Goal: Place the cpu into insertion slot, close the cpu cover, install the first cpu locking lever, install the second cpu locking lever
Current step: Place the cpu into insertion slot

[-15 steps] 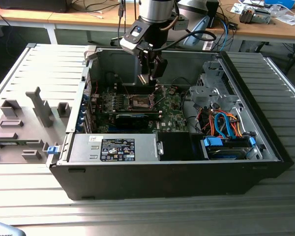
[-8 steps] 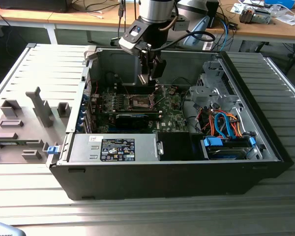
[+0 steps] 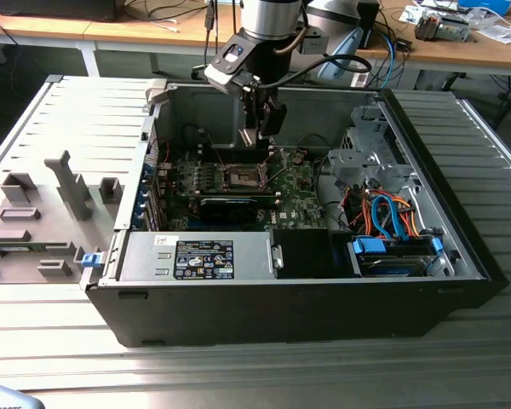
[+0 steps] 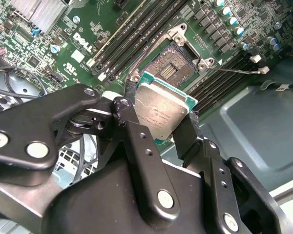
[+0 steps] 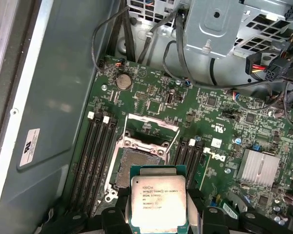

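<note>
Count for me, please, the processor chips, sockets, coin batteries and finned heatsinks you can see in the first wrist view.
chip: 1
socket: 1
coin battery: 1
finned heatsink: 1
Total: 4

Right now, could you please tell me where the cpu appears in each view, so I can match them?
Exterior view: the cpu hangs at the tip of the gripper, above the insertion slot.
First wrist view: the cpu is gripped, partly overlapping the slot.
Second wrist view: the cpu is gripped, in front of the slot.
Shared landmark: the insertion slot.
</note>
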### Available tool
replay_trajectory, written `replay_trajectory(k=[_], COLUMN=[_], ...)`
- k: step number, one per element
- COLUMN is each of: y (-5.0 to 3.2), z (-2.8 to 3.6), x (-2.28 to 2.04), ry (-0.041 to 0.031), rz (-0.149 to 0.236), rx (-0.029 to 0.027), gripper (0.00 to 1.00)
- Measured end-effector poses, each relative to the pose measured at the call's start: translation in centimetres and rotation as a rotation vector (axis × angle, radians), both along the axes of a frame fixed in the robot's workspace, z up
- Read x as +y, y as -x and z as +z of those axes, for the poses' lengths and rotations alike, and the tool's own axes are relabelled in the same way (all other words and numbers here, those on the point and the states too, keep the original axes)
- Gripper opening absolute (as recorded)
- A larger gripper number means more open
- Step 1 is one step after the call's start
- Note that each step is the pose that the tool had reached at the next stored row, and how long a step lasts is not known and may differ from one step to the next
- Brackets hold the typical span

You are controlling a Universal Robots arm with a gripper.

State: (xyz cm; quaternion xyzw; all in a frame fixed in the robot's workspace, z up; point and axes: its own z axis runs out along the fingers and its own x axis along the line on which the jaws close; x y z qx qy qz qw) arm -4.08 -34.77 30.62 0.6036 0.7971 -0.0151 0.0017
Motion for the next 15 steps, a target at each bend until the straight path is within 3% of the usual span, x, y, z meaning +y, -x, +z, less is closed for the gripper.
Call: replay_trajectory(k=[15], y=[0.00], z=[-0.04], x=[0.00], ry=[0.0000], rz=[-0.045], rx=[0.0000], gripper=[0.55])
